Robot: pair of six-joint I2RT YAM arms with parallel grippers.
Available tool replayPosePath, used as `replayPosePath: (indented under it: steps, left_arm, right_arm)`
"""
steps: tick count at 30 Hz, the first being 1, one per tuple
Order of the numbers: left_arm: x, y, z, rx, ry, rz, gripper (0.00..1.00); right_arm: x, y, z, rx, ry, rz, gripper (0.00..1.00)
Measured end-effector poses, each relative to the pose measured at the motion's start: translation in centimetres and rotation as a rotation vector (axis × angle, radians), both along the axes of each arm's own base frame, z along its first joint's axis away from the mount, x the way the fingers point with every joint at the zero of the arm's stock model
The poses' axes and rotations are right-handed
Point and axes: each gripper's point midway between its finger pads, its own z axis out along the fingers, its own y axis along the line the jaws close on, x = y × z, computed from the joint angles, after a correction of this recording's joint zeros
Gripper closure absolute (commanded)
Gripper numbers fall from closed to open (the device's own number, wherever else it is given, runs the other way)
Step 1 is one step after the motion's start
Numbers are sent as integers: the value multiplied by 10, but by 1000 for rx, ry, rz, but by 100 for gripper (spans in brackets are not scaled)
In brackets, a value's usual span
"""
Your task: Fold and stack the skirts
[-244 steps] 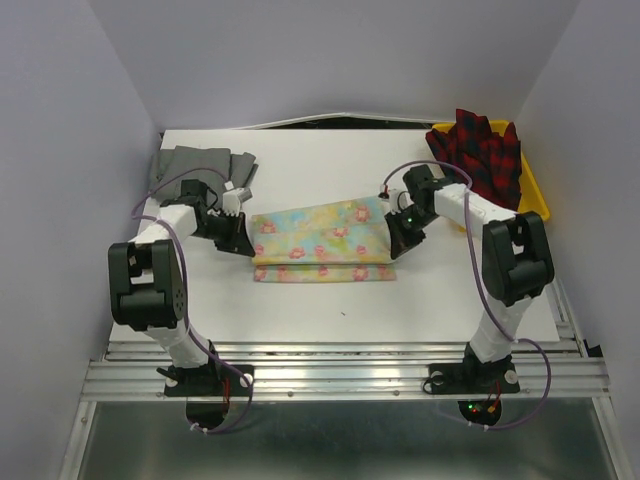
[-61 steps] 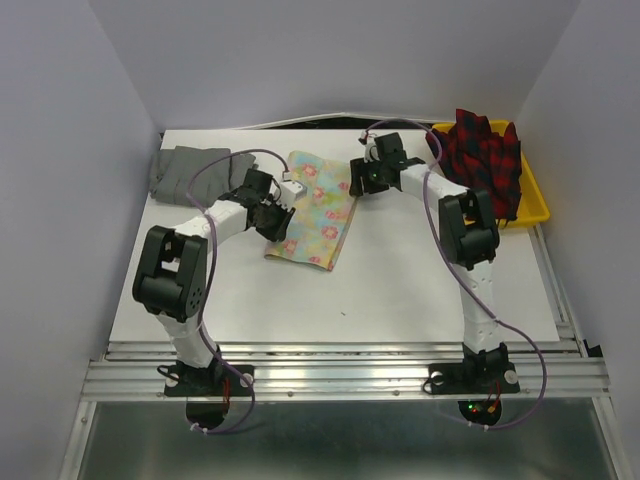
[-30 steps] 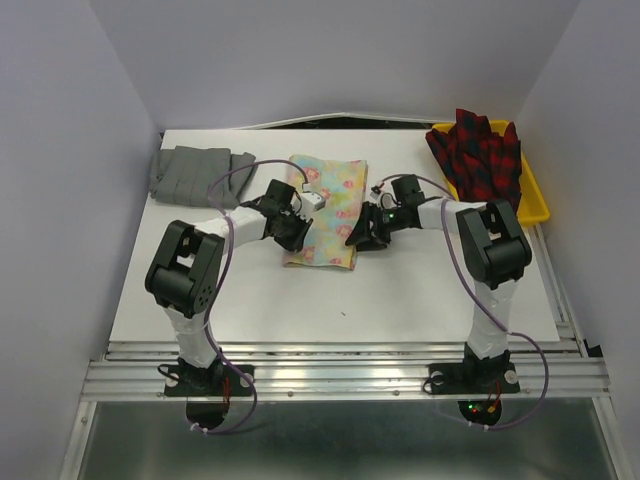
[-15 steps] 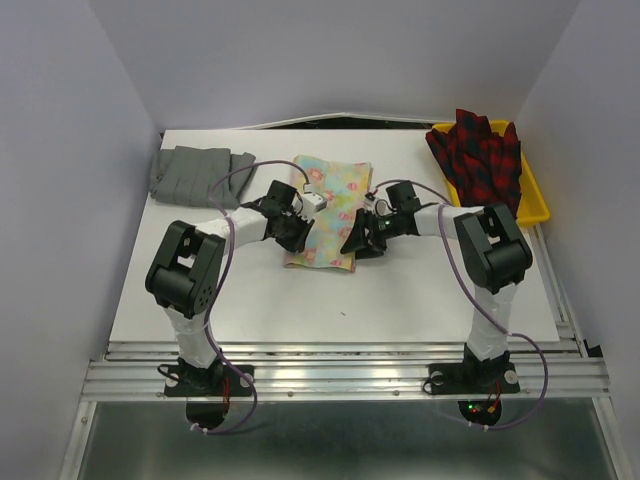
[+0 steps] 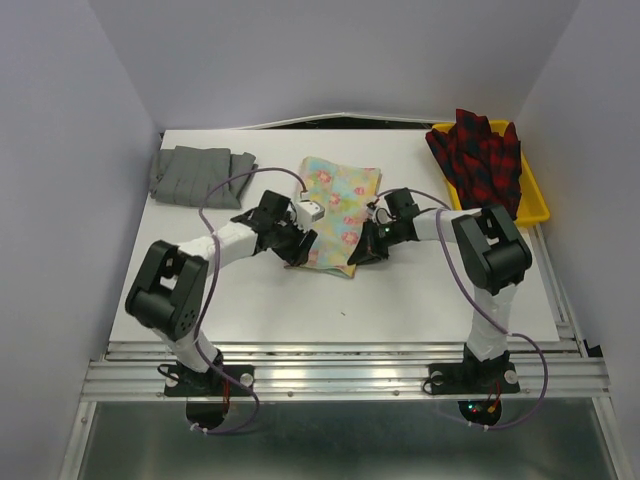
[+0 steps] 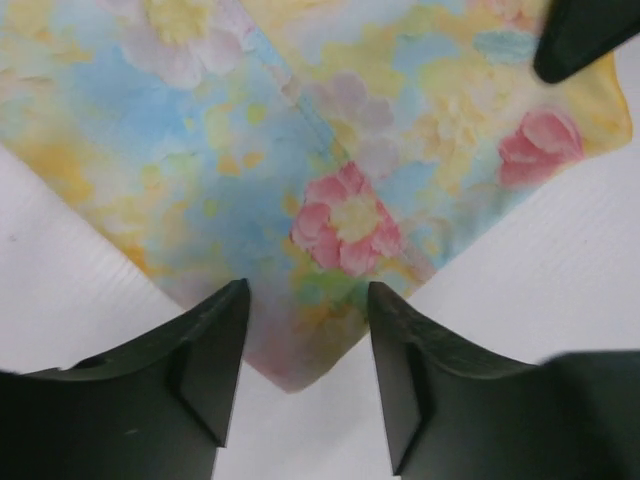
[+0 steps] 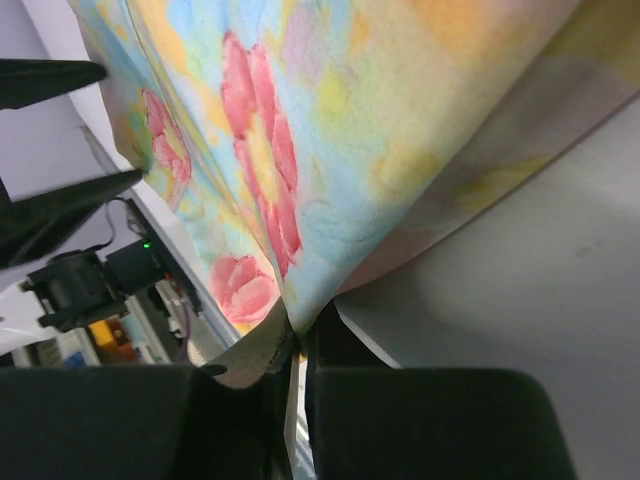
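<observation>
- Your right gripper (image 7: pixel 296 345) is pressed together on the near edge of the pastel yellow-pink-blue floral cloth skirt (image 5: pixel 340 200). Its wrist view shows the cloth running straight into the closed jaws.
- Your left gripper (image 6: pixel 308 292) is spread and holds nothing. Its fingers straddle the skirt's near corner, with cloth just beneath them.
- The floral skirt lies folded mid-table as a narrow, slanted rectangle, with both grippers at its near end.
- The plain grey pleated skirt (image 5: pixel 195 172) sits folded at the far left corner, well apart.
- The red-and-dark plaid skirt (image 5: pixel 485 155) is heaped unfolded in the yellow plastic tray (image 5: pixel 538 208) at far right.
- Judgement: the floral fold looks about done, the stacking is not yet done, and the plaid is untouched.
- Risk: your right pinch may have caught only the upper layer. If you lift on that, the fold peels open.
- Risk: the hold is one-sided. If you move with the left spread, the free corner drags on the white table (image 5: pixel 400 300), and the skirt twists or unfolds.
- Risk: the grippers work near each other at the same end. A careless swing of the left could knock the right's fingers.
- Risk: set off-centre on the grey skirt, the stack would slump.
</observation>
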Motion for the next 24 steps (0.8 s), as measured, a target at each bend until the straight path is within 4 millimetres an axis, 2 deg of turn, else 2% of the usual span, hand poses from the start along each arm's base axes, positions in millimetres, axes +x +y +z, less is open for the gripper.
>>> replayPosePath:
  steps: [2, 4, 7, 9, 12, 15, 24]
  left_arm:
    - [-8, 6, 15, 8, -74, -33, 29]
    - [-14, 11, 40, 24, -208, -87, 28]
    - [-23, 4, 69, 46, -404, -188, 28]
    - [-32, -6, 75, 66, -494, -262, 28]
    - [-44, -13, 61, 133, -566, -351, 28]
    - [-53, -16, 37, 217, -577, -418, 28]
    - [-51, -36, 6, 288, -598, -471, 28]
  right_arm:
    - [-2, 2, 4, 19, 29, -4, 99]
    - [-5, 5, 9, 44, 68, -7, 99]
    - [-10, 10, 14, 81, 142, -21, 99]
    - [-12, 12, 16, 102, 186, -30, 99]
    - [-14, 16, 22, 138, 258, -50, 99]
    - [-11, 18, 29, 173, 309, -75, 99]
    - [-6, 17, 42, 273, 372, -110, 99]
